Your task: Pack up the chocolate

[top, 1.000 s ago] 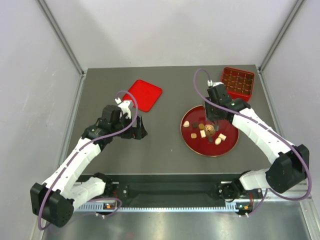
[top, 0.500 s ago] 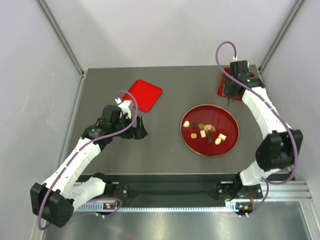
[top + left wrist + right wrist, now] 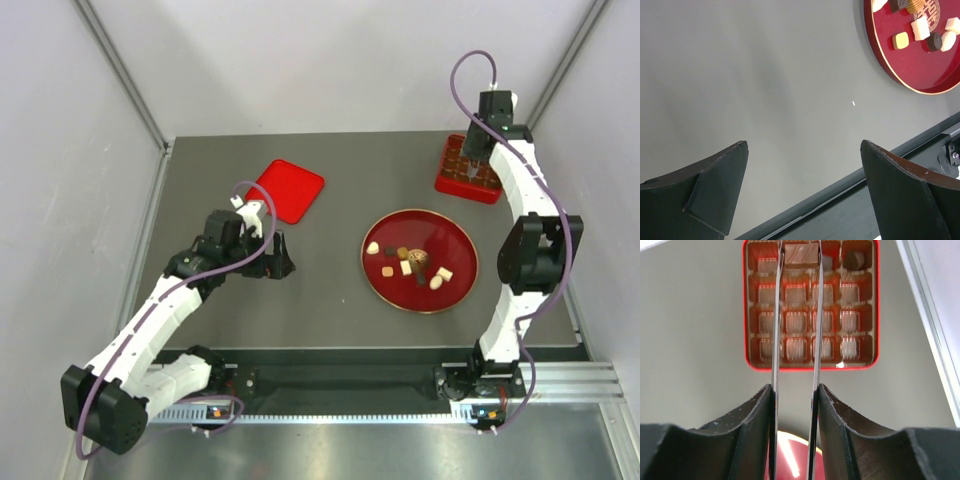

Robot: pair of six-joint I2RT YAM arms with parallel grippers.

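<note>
Several small chocolates (image 3: 407,267), cream, tan and dark, lie on the round red plate (image 3: 455,240). They also show in the left wrist view (image 3: 900,40). My right gripper (image 3: 470,166) is shut on thin grey metal tongs (image 3: 776,340). The tong tips pinch a brown chocolate (image 3: 800,255) over the far row of the red compartment box (image 3: 810,365). That row holds a round brown piece (image 3: 856,260) and others I cannot make out. My right gripper also shows in the right wrist view (image 3: 795,390). My left gripper (image 3: 283,258) is open and empty left of the plate, above bare table (image 3: 805,150).
A flat red lid (image 3: 288,189) lies at the back left of the table. The box (image 3: 490,185) sits at the far right corner, close to the right wall. A gold-brown emblem (image 3: 421,259) decorates the plate. A metal rail (image 3: 340,380) runs along the near edge.
My right arm has swung from over the plate to the far right, over the box, carrying the tongs. The left arm has not moved.
</note>
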